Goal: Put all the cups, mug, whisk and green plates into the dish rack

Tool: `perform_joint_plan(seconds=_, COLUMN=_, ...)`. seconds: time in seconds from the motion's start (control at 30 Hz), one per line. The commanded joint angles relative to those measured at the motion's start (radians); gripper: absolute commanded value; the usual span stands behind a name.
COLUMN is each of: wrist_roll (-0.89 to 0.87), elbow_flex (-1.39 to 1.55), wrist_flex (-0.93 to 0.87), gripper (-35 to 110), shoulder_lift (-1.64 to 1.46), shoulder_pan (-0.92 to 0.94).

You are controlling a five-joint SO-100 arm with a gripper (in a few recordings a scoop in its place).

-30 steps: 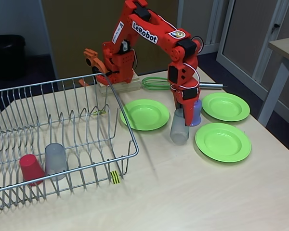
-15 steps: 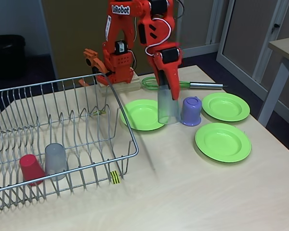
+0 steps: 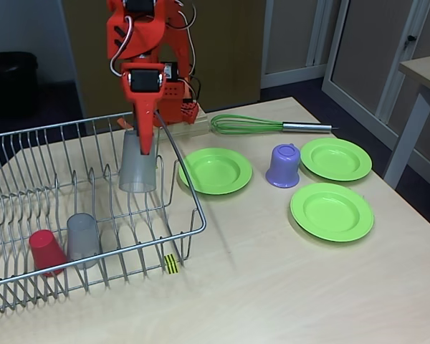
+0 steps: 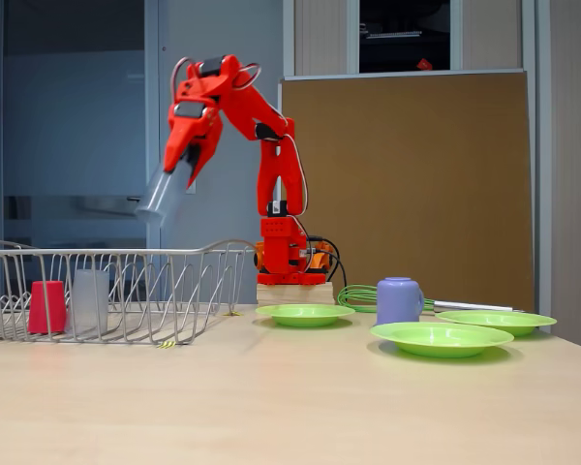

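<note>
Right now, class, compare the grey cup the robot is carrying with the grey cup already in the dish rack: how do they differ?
The carried grey cup hangs in the end effector, well above the dish rack; the racked grey cup sits inside it, beside the red cup. The carried grey cup is tilted; the racked grey cup stands upright, mouth down. Both are translucent grey and handleless.
</note>
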State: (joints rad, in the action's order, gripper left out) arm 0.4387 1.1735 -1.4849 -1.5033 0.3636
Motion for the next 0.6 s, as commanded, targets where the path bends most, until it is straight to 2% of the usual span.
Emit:
perform_joint_plan(seconds=0.0, wrist_roll=0.051, elbow_flex=-0.017, wrist_flex=0.034, gripper=6, shoulder_lift=0.080, shoulder_pan=0.066)
perform_joint_plan(seconds=0.57, wrist_roll=0.104, elbow_flex=-0.282, wrist_flex=0.020, gripper=6, shoulder_lift=0.540, shoulder_pan=0.132)
